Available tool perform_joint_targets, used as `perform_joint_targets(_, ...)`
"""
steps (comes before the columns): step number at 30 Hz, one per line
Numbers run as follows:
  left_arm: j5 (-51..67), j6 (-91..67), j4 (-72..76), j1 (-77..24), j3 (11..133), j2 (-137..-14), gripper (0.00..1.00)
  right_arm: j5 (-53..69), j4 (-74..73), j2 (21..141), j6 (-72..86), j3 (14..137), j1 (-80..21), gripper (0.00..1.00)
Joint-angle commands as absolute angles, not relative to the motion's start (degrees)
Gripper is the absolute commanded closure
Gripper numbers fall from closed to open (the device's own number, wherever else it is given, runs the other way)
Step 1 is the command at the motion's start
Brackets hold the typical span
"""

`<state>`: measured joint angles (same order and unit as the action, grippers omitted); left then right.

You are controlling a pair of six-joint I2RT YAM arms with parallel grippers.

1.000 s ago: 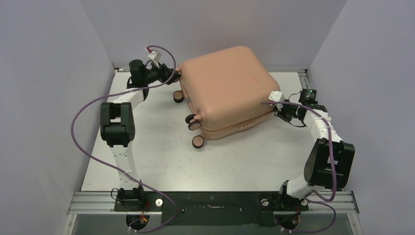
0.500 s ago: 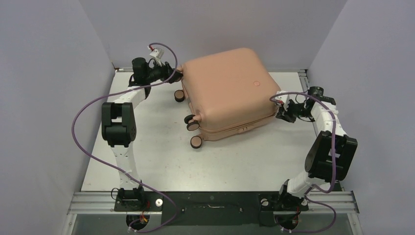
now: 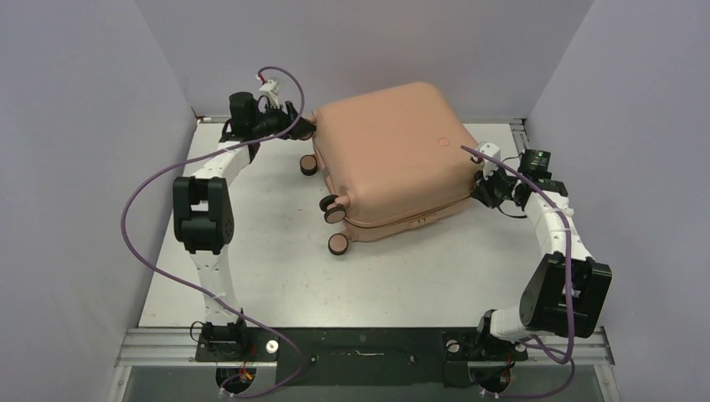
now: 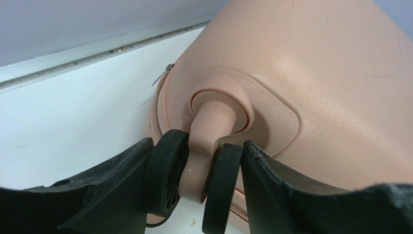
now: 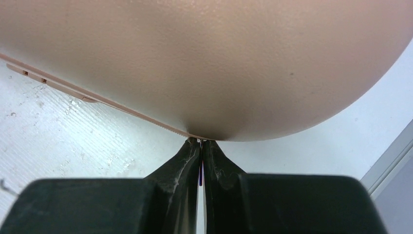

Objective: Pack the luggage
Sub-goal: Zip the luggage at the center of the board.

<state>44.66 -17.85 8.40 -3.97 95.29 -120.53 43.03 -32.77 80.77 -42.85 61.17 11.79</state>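
Luggage (image 3: 389,155) lies flat, wheeled end leftward; left pincer (image 4: 197,156) grasps one wheel (image 4: 168,170), right pincer (image 5: 200,142) clenched.

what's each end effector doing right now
left end effector: closed on a wheel of the luggage
right end effector: closed, tips at the luggage seam

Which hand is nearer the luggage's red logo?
Right. The right hand, shut, sits at the luggage's near-right corner beside the logo; the left hand clamps a wheel at the far-left corner.
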Motion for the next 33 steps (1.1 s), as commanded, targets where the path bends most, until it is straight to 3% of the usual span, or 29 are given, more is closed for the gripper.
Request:
perform_joint_targets(1, 37.8, -19.9, 8.6, -7.7, 96.4, -113.0, 1.0, 53.8, -33.2, 79.1, -42.4, 65.0, 7.8, 0.95)
perform_joint_targets(13, 33.6, -17.4, 9.7, -9.3, 91.0, -113.3, 1.0, 63.3, -65.3, 82.2, -73.3, 66.9, 4.2, 0.95)
perform_joint_targets(21, 30.9, -17.4, 10.0, -9.7, 89.6, -114.5, 1.0, 60.2, -56.0, 75.2, -67.7, 59.2, 3.1, 0.95)
perform_joint_targets(27, 29.4, -17.2, 8.1, -11.4, 90.2, -115.4, 1.0, 61.4, -42.7, 71.3, -53.9, 56.2, -6.1, 0.95)
perform_joint_targets(33, 28.0, -16.5, 5.0, -12.6, 91.5, -117.0, 1.0, 62.9, -39.6, 75.6, -52.3, 57.2, -13.4, 0.95)
